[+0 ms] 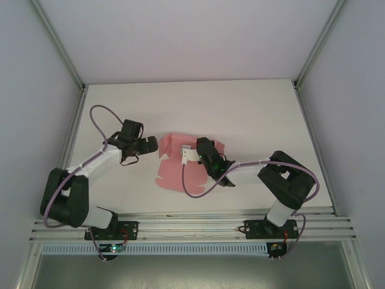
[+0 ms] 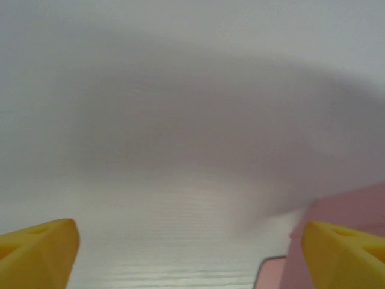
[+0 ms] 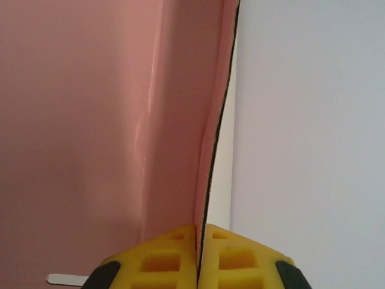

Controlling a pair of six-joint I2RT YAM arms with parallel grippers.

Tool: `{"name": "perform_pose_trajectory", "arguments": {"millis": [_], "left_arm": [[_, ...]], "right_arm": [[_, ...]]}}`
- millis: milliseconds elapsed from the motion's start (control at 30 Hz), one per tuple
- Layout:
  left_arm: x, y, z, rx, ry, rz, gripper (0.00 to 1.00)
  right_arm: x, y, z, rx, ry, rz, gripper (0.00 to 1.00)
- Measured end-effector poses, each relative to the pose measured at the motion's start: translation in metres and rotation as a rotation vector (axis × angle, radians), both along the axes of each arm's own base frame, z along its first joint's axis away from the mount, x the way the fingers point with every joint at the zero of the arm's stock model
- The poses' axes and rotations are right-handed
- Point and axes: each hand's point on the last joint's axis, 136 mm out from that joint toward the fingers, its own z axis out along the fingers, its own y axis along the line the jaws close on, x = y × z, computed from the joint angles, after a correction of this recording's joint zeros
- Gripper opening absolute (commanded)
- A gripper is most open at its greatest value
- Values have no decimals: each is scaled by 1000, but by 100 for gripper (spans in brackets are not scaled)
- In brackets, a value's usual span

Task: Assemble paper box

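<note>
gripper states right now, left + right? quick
Left gripper: open, nothing between its fingers.
Right gripper: closed, pinching a raised edge of the pink thin-card paper box.

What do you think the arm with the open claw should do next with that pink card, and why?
Probably ease the left gripper toward the left edge of the paper box and close. Its jaws stand open just beside the pink card, while the right gripper pinches a raised flap.
</note>
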Motion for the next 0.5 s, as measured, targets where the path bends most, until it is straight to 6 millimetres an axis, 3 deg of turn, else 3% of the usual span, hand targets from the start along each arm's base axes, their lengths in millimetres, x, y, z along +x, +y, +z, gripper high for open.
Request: {"name": "perform_pose_trajectory", "arguments": {"millis": [167,367,500], "left_arm": [[5,-42,-7,-164,-12,-170,64],[-1,-72,-8,-219,-68,-314,60],[-6,-75,-12,-224,-95,-347,60]], "right_arm": [[0,0,0,0,0,0,0],[0,0,0,-1,0,0,0],[0,0,0,-2,0,-1,0]]}}
